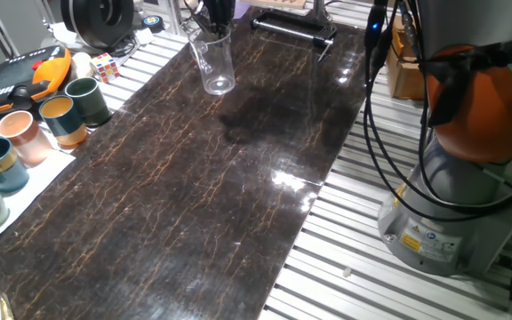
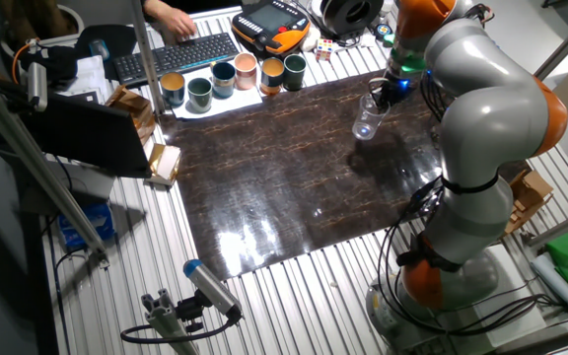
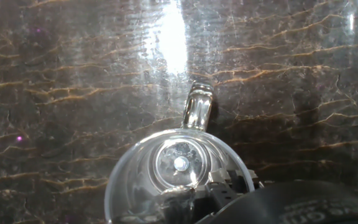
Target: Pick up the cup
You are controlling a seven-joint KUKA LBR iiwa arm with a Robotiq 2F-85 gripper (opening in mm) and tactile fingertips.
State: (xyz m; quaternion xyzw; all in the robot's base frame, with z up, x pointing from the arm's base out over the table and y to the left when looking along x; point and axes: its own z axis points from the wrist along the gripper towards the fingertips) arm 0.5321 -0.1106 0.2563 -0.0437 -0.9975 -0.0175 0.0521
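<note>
Cup (image 1: 215, 60), a clear one with a handle and a thick shiny base, hangs at the far end of the dark marble-patterned tabletop (image 1: 194, 196). It is lifted well clear of the surface. The gripper (image 1: 213, 20) comes down onto its rim from above, with dark fingers reaching into and around the mouth. In the other fixed view the cup (image 2: 367, 118) is tilted a little, directly under the gripper (image 2: 390, 87) at the end of the grey and orange KUKA arm (image 2: 481, 118). The hand view looks straight down into the cup (image 3: 178, 180), showing its round base ring and its clear handle sticking out from the rim, with black parts of the hand just inside the near wall. The gripper is pinching the cup's wall between an inner and an outer finger. To the left of the cup, beyond the tabletop's edge, stands a row of coloured ceramic mugs (image 1: 25, 142): dark green, orange, pink and teal. Near them lie an orange-and-black teach pendant (image 1: 20, 76) and a small Rubik's cube (image 1: 105, 66). Farther from the cup, in the other fixed view, a keyboard (image 2: 176, 54) sits behind the mugs.
</note>
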